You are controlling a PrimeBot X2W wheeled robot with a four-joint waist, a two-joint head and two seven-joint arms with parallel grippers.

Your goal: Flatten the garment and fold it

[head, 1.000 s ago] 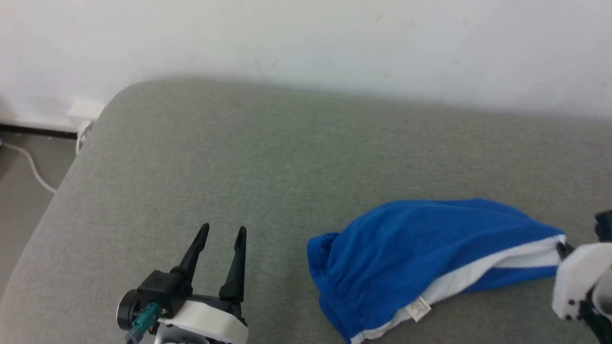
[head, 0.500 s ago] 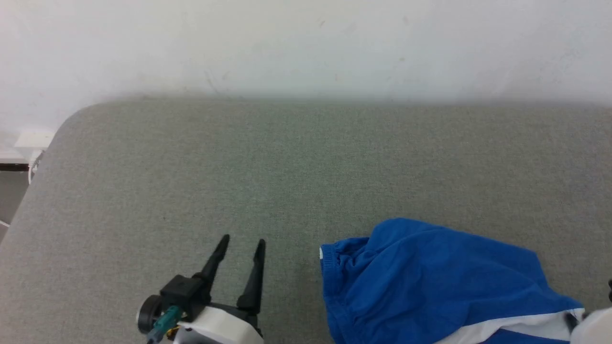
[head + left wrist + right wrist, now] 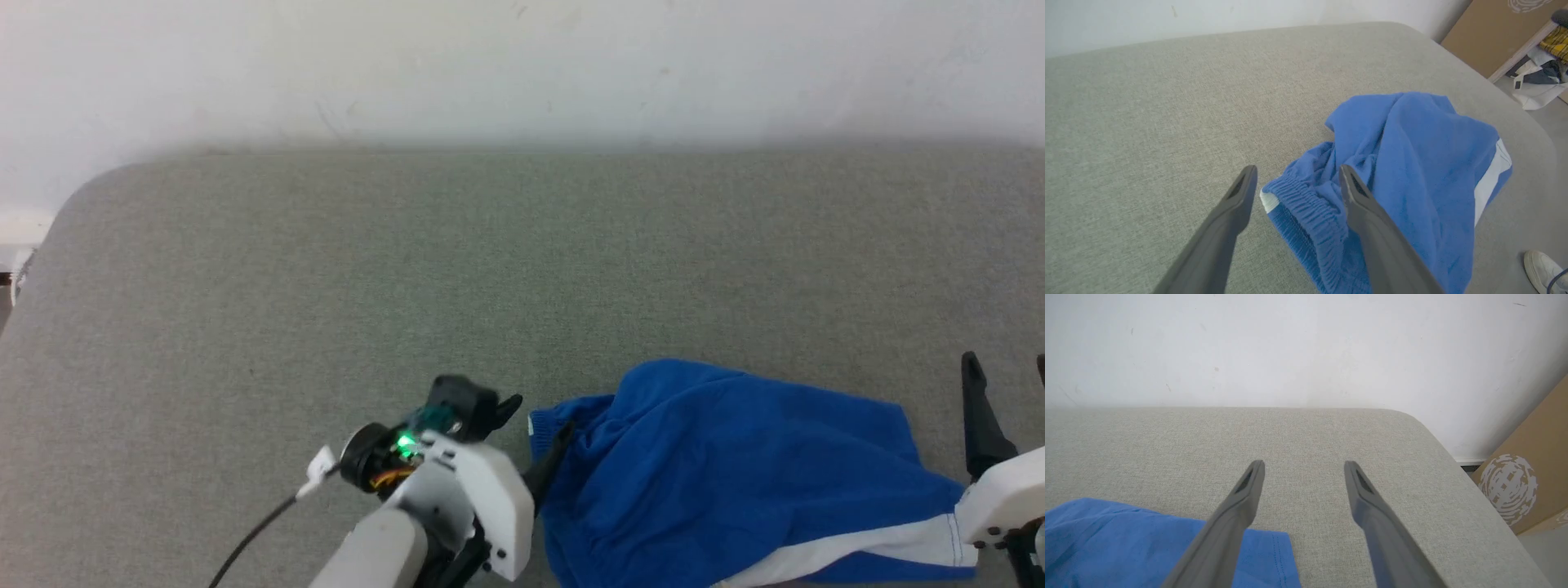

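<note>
The garment (image 3: 735,465) lies crumpled on the grey padded surface (image 3: 326,286), low and right in the head view. Its long axis runs side to side across that view. The gathered elastic waistband (image 3: 1306,204) points to the robot's left, the hem end to its right. A white stripe (image 3: 857,551) runs along the near edge.

The left gripper (image 3: 539,420) stands wide at the waistband end. In its wrist view the waistband corner lies between the fingers; contact cannot be told. The right gripper (image 3: 1303,463) is spread wide and holds nothing. It points at bare surface beyond the hem.
</note>
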